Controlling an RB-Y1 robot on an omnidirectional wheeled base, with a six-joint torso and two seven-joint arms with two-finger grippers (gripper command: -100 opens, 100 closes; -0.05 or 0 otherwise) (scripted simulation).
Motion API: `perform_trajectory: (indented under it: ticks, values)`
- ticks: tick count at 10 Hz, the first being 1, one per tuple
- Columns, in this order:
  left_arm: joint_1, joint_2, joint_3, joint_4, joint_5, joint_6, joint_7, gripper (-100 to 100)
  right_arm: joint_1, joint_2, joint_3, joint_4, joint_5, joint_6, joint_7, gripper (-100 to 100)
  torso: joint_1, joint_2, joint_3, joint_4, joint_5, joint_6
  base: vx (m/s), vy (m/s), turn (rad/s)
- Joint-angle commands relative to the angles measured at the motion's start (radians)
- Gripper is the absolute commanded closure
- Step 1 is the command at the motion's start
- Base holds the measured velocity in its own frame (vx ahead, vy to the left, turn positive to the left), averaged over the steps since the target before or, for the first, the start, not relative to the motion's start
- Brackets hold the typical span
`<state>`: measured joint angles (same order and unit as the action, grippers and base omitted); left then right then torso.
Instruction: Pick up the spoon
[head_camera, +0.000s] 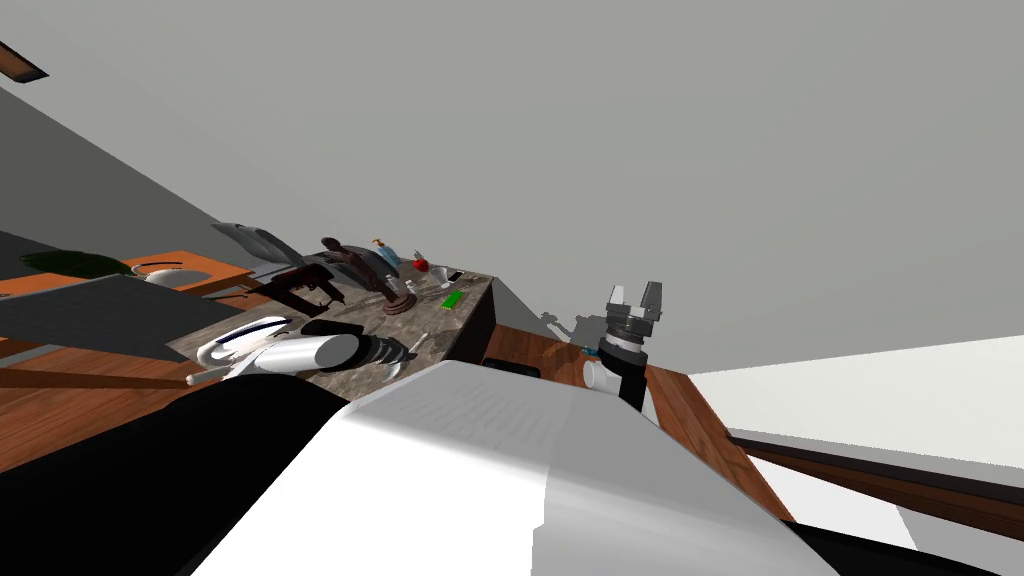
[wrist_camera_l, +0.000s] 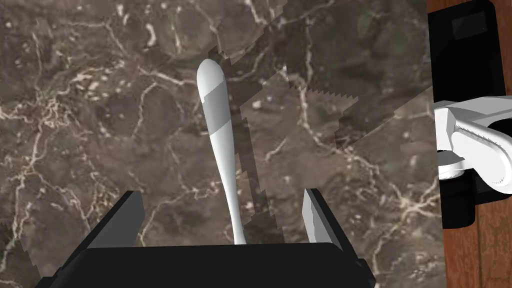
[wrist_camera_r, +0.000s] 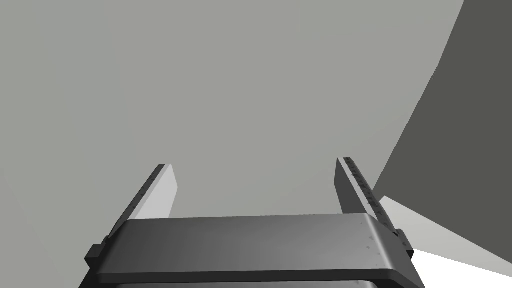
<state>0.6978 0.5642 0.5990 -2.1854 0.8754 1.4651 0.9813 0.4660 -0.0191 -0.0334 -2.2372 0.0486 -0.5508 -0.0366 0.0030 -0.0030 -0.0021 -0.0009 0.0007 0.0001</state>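
Left tool (wrist_camera_l: 221, 194): fingers spread, pinching nothing. It points down at the tabletop (wrist_camera_l: 75, 125), which is dark brown stone with pale veins.

Spoon (wrist_camera_l: 218, 125): white and slim, lying flat on the tabletop. Its narrow stem runs between the two fingers, roughly centred, with a gap on each side. Its broad end lies out ahead of the tool. The fingers stand across the stem, so closing them would squeeze its sides.

Height of the fingertips above the stone: cannot tell.

Judgement on the step in hand, which is the grasp:
- Lower the tool until the tips almost reach the stone. The stem is thin and low, and a high close would likely slide over it.
- Shift forward toward the spoon's middle first. A pinch at the narrow end would probably let the broad end droop or swing on lifting.
- Close slowly and keep the stem centred, so one finger does not push it aside.
- Lift straight up.

Right tool (head_camera: 636, 297): fingers spread, empty, raised beside the tabletop's end, well apart from the spoon.

A green item (head_camera: 453, 299) lies farther along the tabletop, clear of the grasp.
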Motion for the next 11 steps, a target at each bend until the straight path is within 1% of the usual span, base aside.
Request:
perform_trajectory:
  ticks: [1, 2, 3, 4, 7, 8, 9, 11]
  values:
    - [0.004, 0.003, 0.002, -0.003, 0.009, 0.033, 0.003, -100, 0.0, 0.0, 0.0, 0.0, 0.0, 0.0, 0.0, 0, 0.0, 0.0, 0.0, 0.0, 0.0, 0.0, 0.05, 0.037, -0.021]
    - [-0.001, 0.004, 0.001, 0.001, 0.005, 0.019, 0.001, -100, 0.0, 0.0, 0.0, 0.0, 0.0, 0.0, 0.0, 0, 0.0, 0.0, 0.0, 0.0, 0.0, 0.0, 0.023, 0.016, -0.006]
    - [-0.001, 0.004, 0.0, 0.001, 0.006, 0.024, 0.002, 0, 0.0, 0.0, 0.0, 0.0, 0.0, 0.0, 0.0, 0, -0.002, 0.001, 0.001, 0.0, 0.0, 0.0, 0.0, 0.0, 0.0]
    - [-0.012, -0.004, -0.013, 0.037, -0.01, 0.0, -0.017, -100, 0.0, 0.0, 0.0, 0.0, 0.0, 0.0, 0.0, 0, -0.003, 0.003, 0.002, 0.001, -0.001, 0.0, 0.005, -0.008, -0.02]
    - [-0.028, -0.017, -0.034, 0.091, -0.033, -0.035, -0.046, -100, 0.0, 0.0, 0.0, 0.0, 0.0, 0.0, 0.0, 0, -0.004, 0.003, 0.002, 0.001, -0.001, 0.0, 0.004, -0.017, -0.018]
    - [-0.026, -0.016, -0.032, 0.083, -0.03, -0.03, -0.041, -100, 0.0, 0.0, 0.0, 0.0, 0.0, 0.0, 0.0, 0, -0.004, 0.003, 0.002, 0.001, -0.001, 0.0, 0.001, -0.006, -0.002]
    - [-0.026, -0.016, -0.034, 0.086, -0.032, -0.033, -0.043, 100, 0.0, 0.0, 0.0, 0.0, 0.0, 0.0, 0.0, 0, -0.004, 0.003, 0.002, 0.001, -0.001, 0.0, 0.0, 0.0, 0.0]
    - [-0.026, -0.016, -0.033, 0.085, -0.031, -0.033, -0.043, 100, 0.0, 0.0, 0.0, 0.0, 0.0, 0.0, 0.0, 0, -0.002, 0.003, 0.002, 0.0, 0.0, 0.0, 0.0, 0.0, 0.0]
